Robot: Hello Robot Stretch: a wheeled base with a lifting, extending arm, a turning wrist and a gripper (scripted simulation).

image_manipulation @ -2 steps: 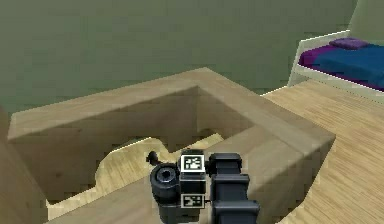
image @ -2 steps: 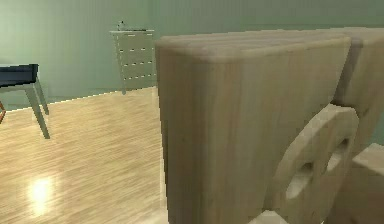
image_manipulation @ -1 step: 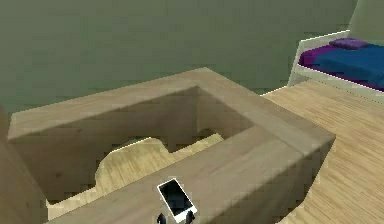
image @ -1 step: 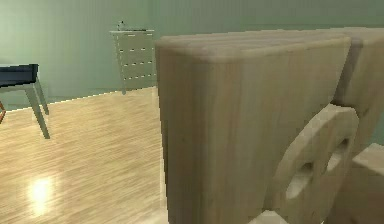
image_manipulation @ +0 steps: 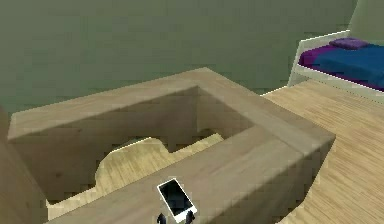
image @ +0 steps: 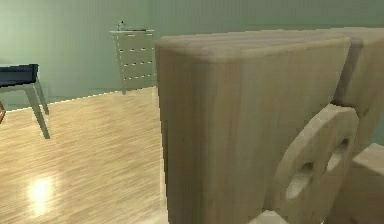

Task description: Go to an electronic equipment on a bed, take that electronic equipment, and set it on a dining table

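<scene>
Gripper [image_manipulation: 176, 217] tips barely showed at the bottom edge, its state and hold could not be told, small white-rimmed dark-screened device [image_manipulation: 175, 198] just beyond them, against a pale wooden frame [image_manipulation: 250, 150], purple-covered bed [image_manipulation: 345, 58] well beyond, to its right

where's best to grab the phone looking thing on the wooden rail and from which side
Take the phone across its two long edges, near the middle, coming from above. It appears to lie flat, screen up, on the wooden rail, so probably only those thin sides offer a hold.
</scene>
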